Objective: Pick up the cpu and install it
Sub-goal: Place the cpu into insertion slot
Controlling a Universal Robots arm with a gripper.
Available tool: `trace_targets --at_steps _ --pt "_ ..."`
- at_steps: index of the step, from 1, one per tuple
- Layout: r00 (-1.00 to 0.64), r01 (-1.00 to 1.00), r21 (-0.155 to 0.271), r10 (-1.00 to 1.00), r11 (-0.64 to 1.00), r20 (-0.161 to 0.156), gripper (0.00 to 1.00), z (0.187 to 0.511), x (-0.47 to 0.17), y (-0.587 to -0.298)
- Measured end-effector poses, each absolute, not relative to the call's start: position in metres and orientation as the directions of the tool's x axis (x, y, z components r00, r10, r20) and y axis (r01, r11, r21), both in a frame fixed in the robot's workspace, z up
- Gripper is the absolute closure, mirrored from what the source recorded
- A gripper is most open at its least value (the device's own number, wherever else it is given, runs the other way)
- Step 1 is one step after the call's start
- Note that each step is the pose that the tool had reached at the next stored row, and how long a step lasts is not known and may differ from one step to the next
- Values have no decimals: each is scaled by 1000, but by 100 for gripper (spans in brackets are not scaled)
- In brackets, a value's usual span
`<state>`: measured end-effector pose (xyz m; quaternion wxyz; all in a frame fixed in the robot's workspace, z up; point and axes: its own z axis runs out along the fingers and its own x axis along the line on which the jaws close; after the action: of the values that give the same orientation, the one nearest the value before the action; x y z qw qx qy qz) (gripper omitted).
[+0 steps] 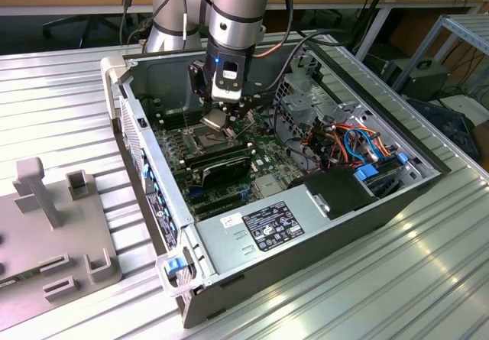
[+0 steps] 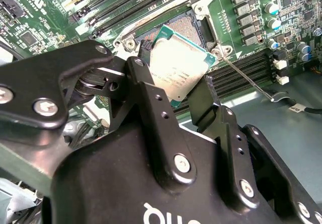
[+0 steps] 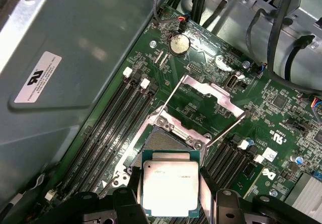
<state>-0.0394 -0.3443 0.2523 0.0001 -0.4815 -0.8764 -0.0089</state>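
Ribbed metal tabletop (image 1: 61,88) carries our opened case (image 1: 321,260); we see the gripper (image 3: 169,196) pinching the cpu (image 3: 169,183) by 2 edges, poised over the open socket (image 3: 158,143).

A ribbed metal table (image 1: 428,279) carries an open computer case (image 1: 359,229) and a grey fixture (image 1: 30,225) beside it.

cpu (image 3: 169,189): one, pinched between the fingers.
gripper (image 2: 175,90): one, with two black fingers (image 2: 151,108).
arm (image 1: 241,11): one.
computer case (image 1: 141,145): one, lying open on one ribbed metal desk (image 1: 367,302).
socket frame (image 3: 211,95): one, swung open, with two wire levers (image 2: 246,78).
coin cell (image 3: 178,44): one.
power supply (image 1: 267,229): one, at 6 o'clock inside the case in the exterior view.
grey fixture block (image 1: 53,233): one, at 8 o'clock from the case.
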Motion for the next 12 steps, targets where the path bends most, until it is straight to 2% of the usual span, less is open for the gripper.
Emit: trace_targets --at_steps 7,12 --pt "-535 845 15 845 535 9 45 252 -39 -344" --pt "-449 893 15 893 449 9 45 252 -39 -344"
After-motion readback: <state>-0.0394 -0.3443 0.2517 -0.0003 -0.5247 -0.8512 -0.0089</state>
